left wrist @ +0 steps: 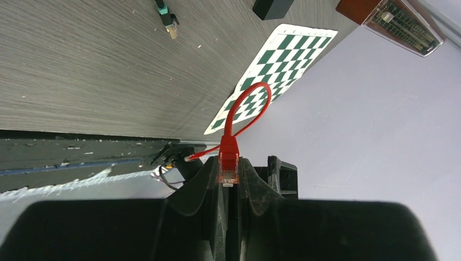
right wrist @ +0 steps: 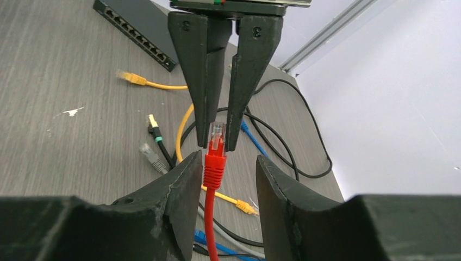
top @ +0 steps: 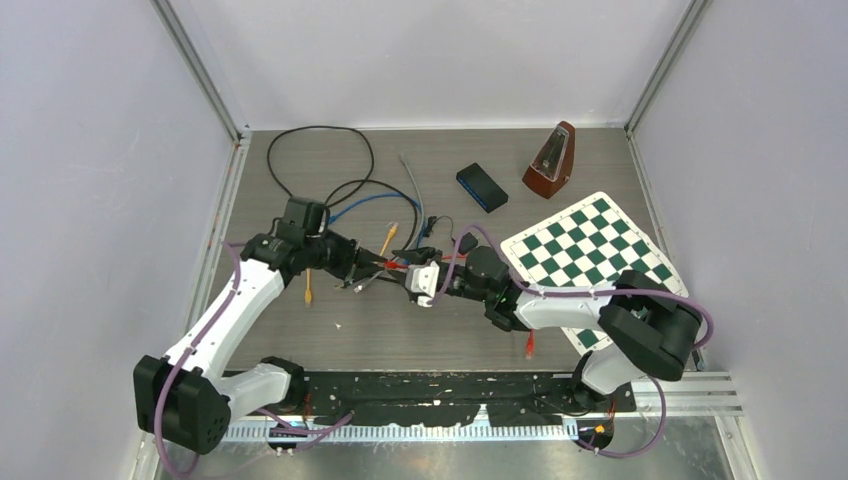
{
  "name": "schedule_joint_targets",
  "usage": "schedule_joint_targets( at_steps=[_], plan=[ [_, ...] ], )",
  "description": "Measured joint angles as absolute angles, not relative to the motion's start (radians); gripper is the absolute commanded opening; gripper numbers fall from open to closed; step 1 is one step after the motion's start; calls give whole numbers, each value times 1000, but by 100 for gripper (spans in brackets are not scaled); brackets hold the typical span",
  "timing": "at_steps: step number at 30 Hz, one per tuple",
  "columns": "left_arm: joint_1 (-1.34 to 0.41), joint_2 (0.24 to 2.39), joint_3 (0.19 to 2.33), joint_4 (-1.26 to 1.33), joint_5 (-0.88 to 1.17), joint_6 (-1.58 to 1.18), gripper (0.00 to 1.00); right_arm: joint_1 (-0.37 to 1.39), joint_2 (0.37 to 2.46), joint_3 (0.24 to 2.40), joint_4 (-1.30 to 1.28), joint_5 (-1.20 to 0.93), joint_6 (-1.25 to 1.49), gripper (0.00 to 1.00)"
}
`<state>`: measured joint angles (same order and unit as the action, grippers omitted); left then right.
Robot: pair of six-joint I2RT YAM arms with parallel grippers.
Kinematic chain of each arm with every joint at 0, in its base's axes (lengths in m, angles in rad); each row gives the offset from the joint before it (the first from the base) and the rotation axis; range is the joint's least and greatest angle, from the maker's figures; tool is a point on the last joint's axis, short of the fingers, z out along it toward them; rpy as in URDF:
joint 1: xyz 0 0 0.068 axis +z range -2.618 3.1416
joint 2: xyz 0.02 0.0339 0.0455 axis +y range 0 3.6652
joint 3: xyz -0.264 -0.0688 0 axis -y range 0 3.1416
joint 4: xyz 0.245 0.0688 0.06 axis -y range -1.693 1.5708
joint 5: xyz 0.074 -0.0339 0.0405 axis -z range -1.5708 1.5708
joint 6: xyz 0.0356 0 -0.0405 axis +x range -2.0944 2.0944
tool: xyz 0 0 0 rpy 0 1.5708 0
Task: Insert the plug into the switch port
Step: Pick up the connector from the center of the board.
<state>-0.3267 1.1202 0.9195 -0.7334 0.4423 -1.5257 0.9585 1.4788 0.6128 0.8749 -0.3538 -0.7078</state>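
— Holding the red plug (right wrist: 216, 140) where?
— Above the middle of the table (top: 330, 340), its clear tip pinched in the left gripper (top: 383, 263).
— Risk?
— I'd say an early release drops it among the loose cables (right wrist: 163, 85). A skewed regrasp could jam it at the switch (right wrist: 140, 28) near the far edge.
— Right gripper (right wrist: 229, 161)?
— About half open, straddling the plug behind that pinch, gripping nothing.

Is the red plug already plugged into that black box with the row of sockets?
No: the red plug sits pinched in the left gripper, apart from the switch.
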Motion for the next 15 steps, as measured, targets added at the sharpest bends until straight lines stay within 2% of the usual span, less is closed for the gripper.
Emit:
schedule_joint_targets(
  at_steps=[10,15],
  plan=[
    [-318,1119,901,-710,446,-1546,0,989,1592,603,1058,-261,-717,43],
    [-319,1119,897,-706,450,-1547,0,1000,1619,590,1106,-232,-731,33]
  ],
)
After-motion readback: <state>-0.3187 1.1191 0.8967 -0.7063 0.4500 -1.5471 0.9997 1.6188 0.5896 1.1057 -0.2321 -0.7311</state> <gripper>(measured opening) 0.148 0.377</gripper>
